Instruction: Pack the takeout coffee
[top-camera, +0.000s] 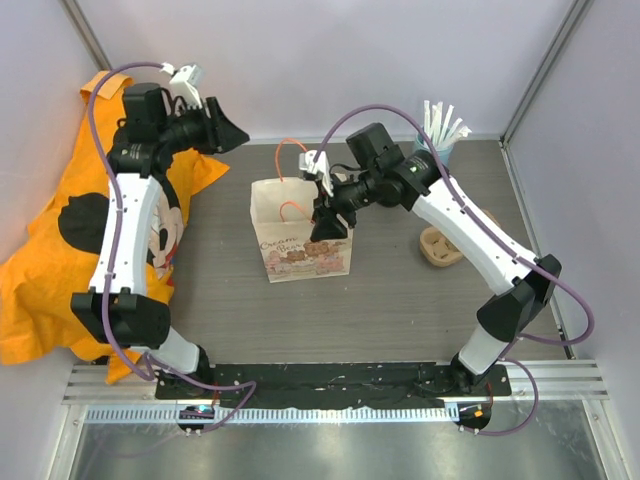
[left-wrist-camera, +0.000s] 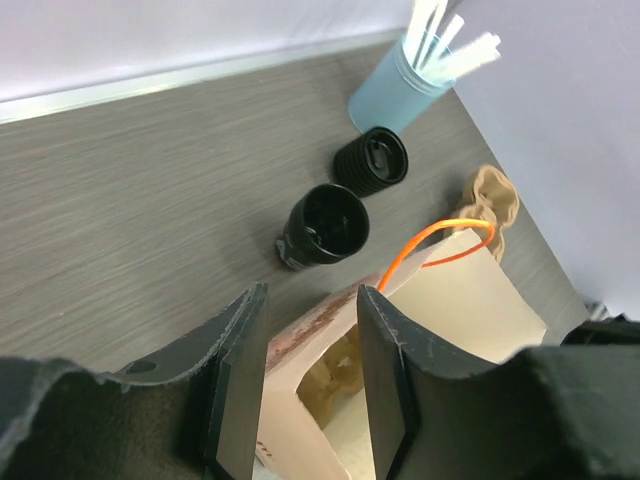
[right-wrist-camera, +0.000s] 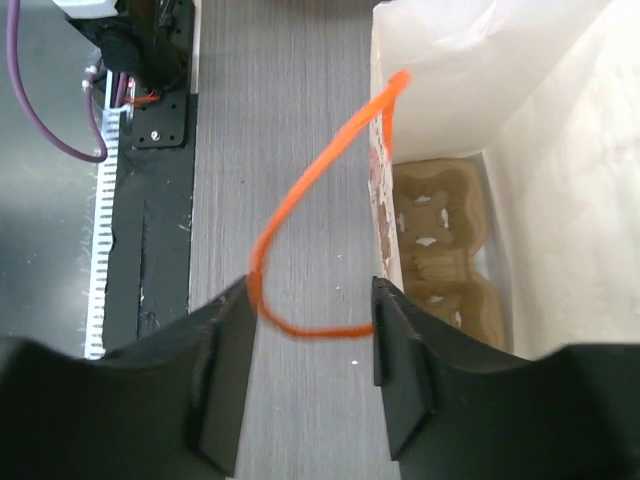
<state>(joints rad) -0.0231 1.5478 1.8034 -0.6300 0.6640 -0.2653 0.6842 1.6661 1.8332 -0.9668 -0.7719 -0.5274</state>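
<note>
**Desk:** From above, why is the right gripper (top-camera: 330, 226) at the mouth of the white printed paper bag (top-camera: 300, 250)?

**Photographer:** Probably to reach for the pulp tray inside. The left gripper (top-camera: 232, 133) hangs well to the bag's left. The right arm hides the coffee.

**Desk:** And the left wrist view?

**Photographer:** The jaws are apart and empty. A small black round takeout cup (left-wrist-camera: 325, 225) and a second black takeout cup (left-wrist-camera: 372, 160) stand on the table just beyond the bag, unpacked.

**Desk:** The right wrist view?

**Photographer:** The jaws are apart, and the bag's orange cord handle (right-wrist-camera: 330, 170) loops between them, unclamped. A tan pulp tray (right-wrist-camera: 440, 250) lies inside the bag. I cannot tell whether the cord touches a finger.
</note>
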